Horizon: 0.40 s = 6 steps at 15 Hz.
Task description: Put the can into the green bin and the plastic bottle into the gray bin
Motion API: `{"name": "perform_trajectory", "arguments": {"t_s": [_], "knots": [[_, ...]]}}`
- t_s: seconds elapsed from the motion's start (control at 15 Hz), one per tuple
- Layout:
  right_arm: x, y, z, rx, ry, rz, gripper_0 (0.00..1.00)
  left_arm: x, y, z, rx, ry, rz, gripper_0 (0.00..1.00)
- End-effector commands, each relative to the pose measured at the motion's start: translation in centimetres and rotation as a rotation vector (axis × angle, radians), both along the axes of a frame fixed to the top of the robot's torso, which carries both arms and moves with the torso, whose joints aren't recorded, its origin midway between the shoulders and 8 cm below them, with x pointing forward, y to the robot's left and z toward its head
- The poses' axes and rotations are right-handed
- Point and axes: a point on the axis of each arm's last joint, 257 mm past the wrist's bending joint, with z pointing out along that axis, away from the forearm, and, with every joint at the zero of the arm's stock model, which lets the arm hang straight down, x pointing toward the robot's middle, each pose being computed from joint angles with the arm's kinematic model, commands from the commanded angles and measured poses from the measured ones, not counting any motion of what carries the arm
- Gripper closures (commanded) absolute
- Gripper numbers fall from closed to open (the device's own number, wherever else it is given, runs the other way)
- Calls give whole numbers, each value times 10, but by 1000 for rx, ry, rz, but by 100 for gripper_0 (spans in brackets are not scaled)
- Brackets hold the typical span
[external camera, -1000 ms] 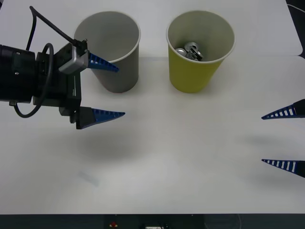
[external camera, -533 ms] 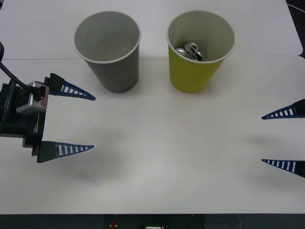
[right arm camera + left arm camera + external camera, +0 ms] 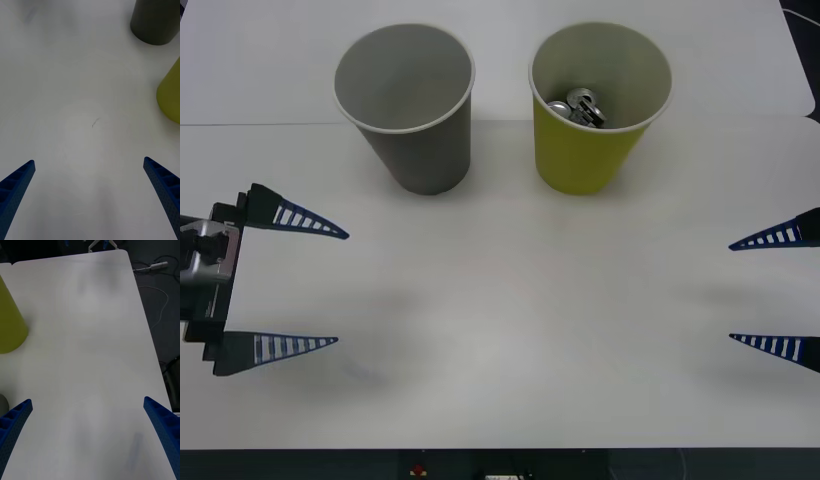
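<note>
The can (image 3: 580, 107) lies in the green bin (image 3: 590, 150); both hands spread at table edges.

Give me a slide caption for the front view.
Both grippers, left and right, open at the table edges; can in green bin, gray bin beside it.

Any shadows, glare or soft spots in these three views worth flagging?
Front view: even light, soft shadows on the white table beneath the open left gripper and open right gripper; silver metal can glints inside the yellow-green cup-shaped bin. Right wrist view: faint bright patch on the table, gray cup-shaped bin darkened. Left wrist view: smudgy shadows on the tabletop.
</note>
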Motion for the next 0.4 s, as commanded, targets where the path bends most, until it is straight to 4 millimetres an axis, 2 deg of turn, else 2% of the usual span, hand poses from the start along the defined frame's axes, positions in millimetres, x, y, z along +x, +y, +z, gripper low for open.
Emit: {"name": "perform_trajectory", "arguments": {"t_s": [0.07,0.4], "knots": [[0,0,0,0,0,0,0,-2,4,-3,7,2,6,0],[0,0,0,0,0,0,0,-2,8,-4,12,6,14,0]]}}
